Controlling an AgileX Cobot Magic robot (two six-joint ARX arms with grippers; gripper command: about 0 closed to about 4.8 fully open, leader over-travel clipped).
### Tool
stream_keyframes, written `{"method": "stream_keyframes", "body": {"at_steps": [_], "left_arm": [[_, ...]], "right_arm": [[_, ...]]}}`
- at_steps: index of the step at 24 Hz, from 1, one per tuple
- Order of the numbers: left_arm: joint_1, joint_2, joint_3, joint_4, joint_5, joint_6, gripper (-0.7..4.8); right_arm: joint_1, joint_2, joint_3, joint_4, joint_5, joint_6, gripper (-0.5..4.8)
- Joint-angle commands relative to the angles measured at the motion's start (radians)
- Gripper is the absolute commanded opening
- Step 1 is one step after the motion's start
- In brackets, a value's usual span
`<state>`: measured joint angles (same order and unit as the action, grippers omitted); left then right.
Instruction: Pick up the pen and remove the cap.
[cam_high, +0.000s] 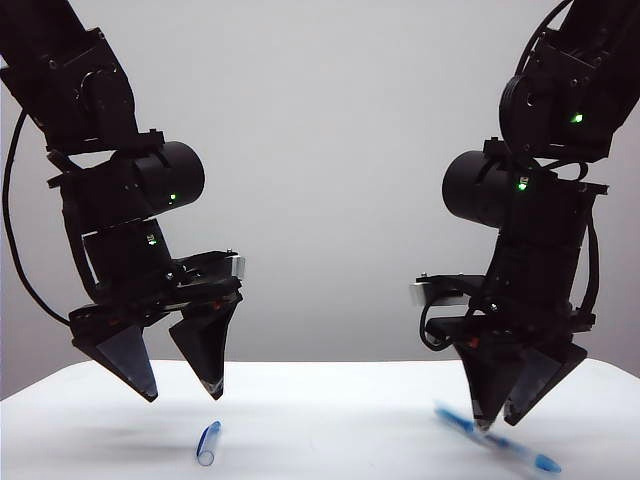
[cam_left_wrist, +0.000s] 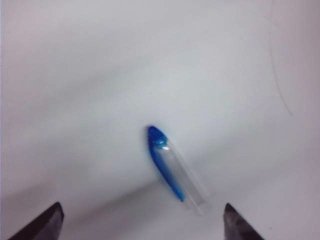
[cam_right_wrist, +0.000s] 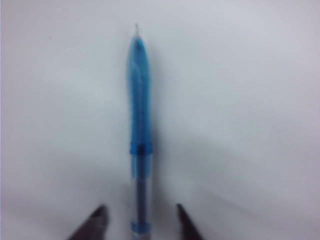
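Note:
The pen, uncapped, with a clear barrel and a blue tip section, lies slanted on the white table at the right. My right gripper hangs just over its middle. In the right wrist view the pen runs between the fingers of the right gripper, with a gap on each side, so the jaws are open and not gripping. The cap, short and clear with a blue clip, lies on the table at the left. My left gripper hovers above it, wide open and empty. In the left wrist view the cap lies ahead of the left gripper.
Nothing but the pen and the cap shows on the white table. A plain grey wall stands behind it. Both black arms reach down from the upper corners of the exterior view.

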<state>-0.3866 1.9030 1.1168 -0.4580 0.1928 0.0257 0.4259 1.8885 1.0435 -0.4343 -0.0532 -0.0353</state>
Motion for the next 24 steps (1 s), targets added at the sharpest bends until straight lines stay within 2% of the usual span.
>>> {"method": "stream_keyframes", "body": {"at_steps": [1,6,8,9,11,12,13,14,15,16,20,24], "left_arm": [[-0.001,-0.003,0.002,-0.005,0.014,-0.008,4.11],[-0.001,-0.014,0.003,-0.035,0.061,-0.008,4.10],[-0.001,-0.040,0.012,-0.090,0.081,-0.007,3.98],[-0.001,-0.058,0.019,-0.120,0.081,-0.002,3.93],[0.000,-0.141,0.037,-0.202,0.052,0.039,3.20],[0.000,-0.199,0.038,-0.227,0.012,0.051,2.64],[0.000,-0.243,0.038,-0.237,-0.025,0.053,2.09],[0.000,-0.280,0.038,-0.243,-0.047,0.053,1.63],[0.000,-0.378,0.038,-0.252,-0.058,0.061,0.48],[0.001,-0.443,0.038,-0.260,-0.060,0.071,0.15],[0.007,-0.605,0.019,-0.291,-0.146,0.071,0.14],[0.090,-0.767,-0.062,-0.282,-0.152,0.058,0.15]], "right_arm": [[-0.002,-0.002,0.002,0.005,0.011,-0.002,2.26],[-0.005,-0.003,0.002,-0.007,0.010,-0.002,2.25],[-0.005,-0.009,0.002,-0.007,0.010,0.011,2.23],[-0.007,-0.017,0.002,-0.006,0.010,0.016,2.04],[-0.008,-0.055,0.002,-0.008,0.010,0.019,0.88],[-0.008,-0.091,0.002,-0.011,0.010,0.020,0.17],[-0.008,-0.118,0.001,-0.013,0.010,0.027,-0.07],[-0.008,-0.140,0.001,-0.014,0.009,0.033,-0.06],[-0.009,-0.195,0.001,-0.016,0.010,0.042,-0.06],[-0.011,-0.245,0.001,-0.019,0.010,0.076,-0.06],[-0.014,-0.397,-0.025,-0.013,0.006,0.117,-0.06],[-0.021,-0.630,-0.094,0.001,0.029,0.118,-0.06]]}}
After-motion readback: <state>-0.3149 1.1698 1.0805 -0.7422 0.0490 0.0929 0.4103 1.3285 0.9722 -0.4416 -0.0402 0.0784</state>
